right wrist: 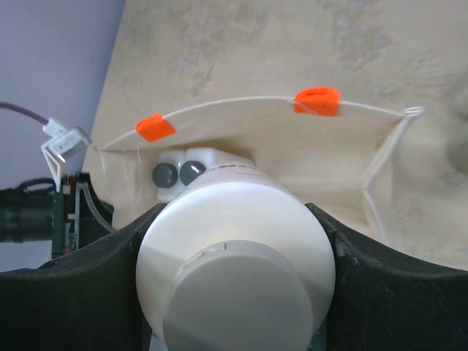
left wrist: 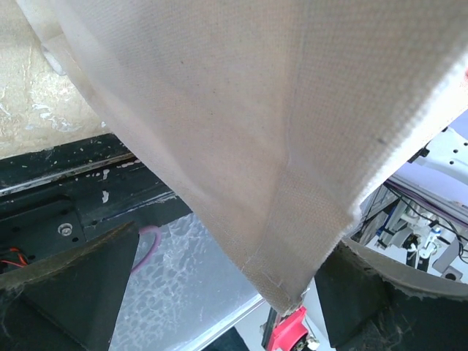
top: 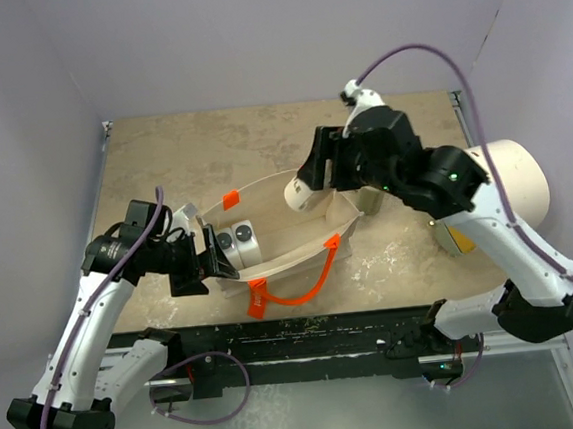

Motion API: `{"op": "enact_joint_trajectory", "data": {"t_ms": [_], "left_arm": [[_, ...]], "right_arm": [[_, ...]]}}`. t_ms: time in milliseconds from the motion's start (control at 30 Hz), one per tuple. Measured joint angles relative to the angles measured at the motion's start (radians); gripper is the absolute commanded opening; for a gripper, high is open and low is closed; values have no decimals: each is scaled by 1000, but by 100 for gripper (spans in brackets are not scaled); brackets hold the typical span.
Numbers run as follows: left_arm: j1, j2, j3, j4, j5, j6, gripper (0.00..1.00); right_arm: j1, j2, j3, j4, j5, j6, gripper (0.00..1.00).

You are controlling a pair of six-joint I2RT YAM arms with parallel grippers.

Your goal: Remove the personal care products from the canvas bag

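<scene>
Top external view showed the beige canvas bag (top: 294,246) lying open on the mottled tabletop (top: 161,155), with one bright orange handle (top: 298,292) looping off its near wall. My right gripper (top: 309,184) was clamped on a smooth, rounded, pale bottle (top: 297,195), held above the bag's right end. From my right wrist, its flat cream cap faced the camera, and my dark fingers (right wrist: 88,292) pressed both sides of the body. Two white bottles with dark grey caps (top: 237,241) lay side by side inside the bag near its left end. My left gripper (top: 215,256) sat at that left end with its jaws spread wide. From my left wrist, coarse woven canvas with a stitched seam hung between my fingertips (left wrist: 66,292). A large cream cylinder (top: 519,179) lay at the far right.
</scene>
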Motion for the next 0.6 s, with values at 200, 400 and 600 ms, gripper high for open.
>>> {"op": "enact_joint_trajectory", "data": {"t_ms": [200, 400, 600], "left_arm": [[0, -16, 0, -1, -11, 0, 99], [0, -18, 0, -3, -16, -1, 100], [0, -19, 16, -8, -25, -19, 100]], "right_arm": [[0, -31, 235, -248, 233, -21, 0], [-62, -88, 187, -415, 440, -55, 0], [-197, -177, -217, -287, 450, -104, 0]]}}
